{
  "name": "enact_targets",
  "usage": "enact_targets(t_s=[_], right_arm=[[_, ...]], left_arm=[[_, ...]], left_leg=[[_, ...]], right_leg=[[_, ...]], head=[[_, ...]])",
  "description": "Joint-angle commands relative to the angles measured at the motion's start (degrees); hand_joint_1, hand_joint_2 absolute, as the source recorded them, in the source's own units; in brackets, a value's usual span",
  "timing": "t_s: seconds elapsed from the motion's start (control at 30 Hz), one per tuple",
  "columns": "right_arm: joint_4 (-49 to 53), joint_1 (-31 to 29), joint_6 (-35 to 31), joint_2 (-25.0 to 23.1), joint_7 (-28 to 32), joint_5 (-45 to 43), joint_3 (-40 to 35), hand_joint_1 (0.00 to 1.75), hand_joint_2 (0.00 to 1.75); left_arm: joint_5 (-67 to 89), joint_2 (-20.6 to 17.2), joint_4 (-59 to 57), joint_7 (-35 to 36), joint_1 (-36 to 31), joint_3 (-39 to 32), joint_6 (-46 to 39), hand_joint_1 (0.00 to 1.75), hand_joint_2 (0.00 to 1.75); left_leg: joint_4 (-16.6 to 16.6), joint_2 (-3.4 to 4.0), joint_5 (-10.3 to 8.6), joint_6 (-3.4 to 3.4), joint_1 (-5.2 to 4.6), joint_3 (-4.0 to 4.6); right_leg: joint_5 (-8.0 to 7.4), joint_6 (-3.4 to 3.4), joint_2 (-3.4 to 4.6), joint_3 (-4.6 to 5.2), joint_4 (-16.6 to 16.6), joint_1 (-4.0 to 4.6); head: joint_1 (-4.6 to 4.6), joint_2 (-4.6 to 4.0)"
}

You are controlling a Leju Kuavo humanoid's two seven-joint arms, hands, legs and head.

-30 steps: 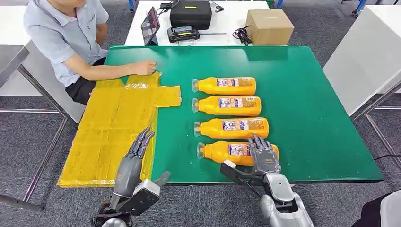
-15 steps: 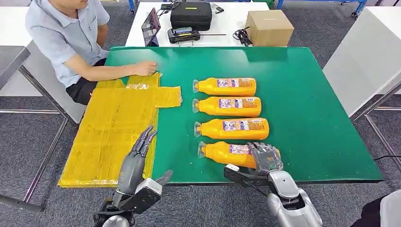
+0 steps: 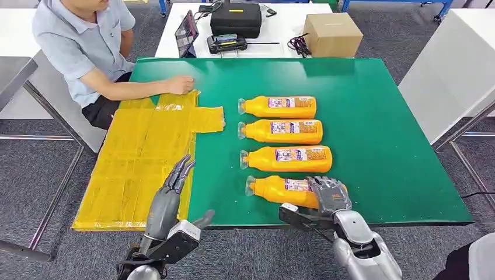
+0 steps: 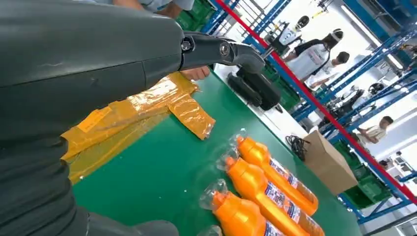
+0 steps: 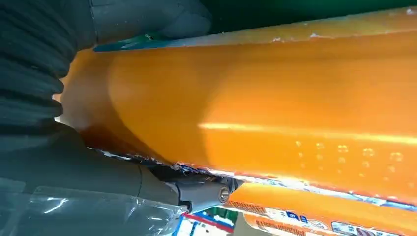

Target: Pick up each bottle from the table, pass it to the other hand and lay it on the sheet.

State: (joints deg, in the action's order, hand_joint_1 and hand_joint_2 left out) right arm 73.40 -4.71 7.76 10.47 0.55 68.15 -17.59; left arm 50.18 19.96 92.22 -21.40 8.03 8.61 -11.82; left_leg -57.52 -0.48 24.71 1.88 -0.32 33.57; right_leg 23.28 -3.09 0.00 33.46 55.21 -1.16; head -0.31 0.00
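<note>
Right hand (image 3: 328,196): at the near edge of the green counter (image 3: 379,134), fingers curled over the base end of the nearest bottle (image 3: 283,189), gripping it; in the right wrist view the orange body of that bottle (image 5: 275,108) lies pressed against the palm and thumb.
Left hand (image 3: 169,195): holding nothing, fingers straight and slightly apart, poised over the near right edge of the yellow sheet (image 3: 140,166); whether it touches the sheet cannot be told.
Nearest bottle: orange, on its side, clear cap pointing toward the sheet, base under the right hand.
Three further bottles: orange, on their sides, caps toward the sheet, ranged in a column beyond the nearest one: third bottle (image 3: 286,158), second bottle (image 3: 281,132), far bottle (image 3: 278,107). Close together, parallel.
Yellow sheet: crinkled film, spread over the left part of the counter and overhanging its left edge; no bottle on it.
Person (image 3: 82,41): seated at the far left corner, one hand resting on the sheet's far end.
Cardboard box (image 3: 333,33): on a white table behind the counter.
</note>
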Motion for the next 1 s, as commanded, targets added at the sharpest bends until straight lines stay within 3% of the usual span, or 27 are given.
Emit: enact_targets(t_s=[0.03,0.23,0.3,0.43,0.73,1.0], right_arm=[[-4.55,5.29,-2.05,0.86,4.59,-11.15,2.84,1.75,1.75],[4.19,7.02,-5.55,-4.72,4.89,-12.97,3.85,1.75,1.75],[7.00,7.70,-6.46,-6.28,8.03,-16.40,4.95,1.75,1.75],[11.98,7.38,-7.99,-9.92,10.08,-17.56,5.91,1.75,1.75],[14.07,7.04,-9.08,-12.82,14.52,-20.12,8.95,1.75,1.75],[12.68,3.17,-8.10,-16.14,19.16,-26.32,5.29,1.75,1.75]], left_arm=[[-3.77,-0.05,-4.19,-0.54,-2.49,0.76,0.18,0.00,1.75],[-14.38,-0.49,-5.69,1.83,-2.49,-1.81,2.72,0.00,1.75],[-17.76,0.04,-6.20,4.15,-2.56,-2.66,4.69,0.00,1.75],[-25.97,0.04,-8.92,8.34,-2.79,-3.85,5.54,0.00,1.75],[-32.27,0.04,-10.94,8.75,-2.89,-4.97,6.31,0.00,1.75],[-43.19,-0.46,-19.92,6.68,-3.39,-2.91,11.56,0.00,1.75]], left_leg=[[0.07,-0.33,0.04,0.00,0.06,-0.19],[0.10,-0.10,0.20,-0.17,0.08,-0.36],[0.11,-0.09,0.21,-0.16,0.09,-0.32],[0.05,0.09,0.24,-0.18,0.11,-0.30],[-0.01,0.16,0.24,-0.13,0.10,0.07],[0.05,0.21,0.23,-0.16,0.02,0.17]], right_leg=[[0.14,-0.01,-0.33,-0.26,-0.12,0.07],[0.20,0.14,-0.11,-0.38,-0.11,0.10],[0.19,0.12,-0.10,-0.86,-0.11,0.10],[0.17,0.12,0.01,-0.81,-0.05,0.12],[0.18,0.07,0.01,-0.51,0.00,0.11],[0.16,0.10,0.10,-0.41,-0.01,0.03]], head=[[0.00,0.00],[0.00,0.00],[0.00,0.00],[-0.02,0.00],[0.00,0.00],[0.02,0.00]])
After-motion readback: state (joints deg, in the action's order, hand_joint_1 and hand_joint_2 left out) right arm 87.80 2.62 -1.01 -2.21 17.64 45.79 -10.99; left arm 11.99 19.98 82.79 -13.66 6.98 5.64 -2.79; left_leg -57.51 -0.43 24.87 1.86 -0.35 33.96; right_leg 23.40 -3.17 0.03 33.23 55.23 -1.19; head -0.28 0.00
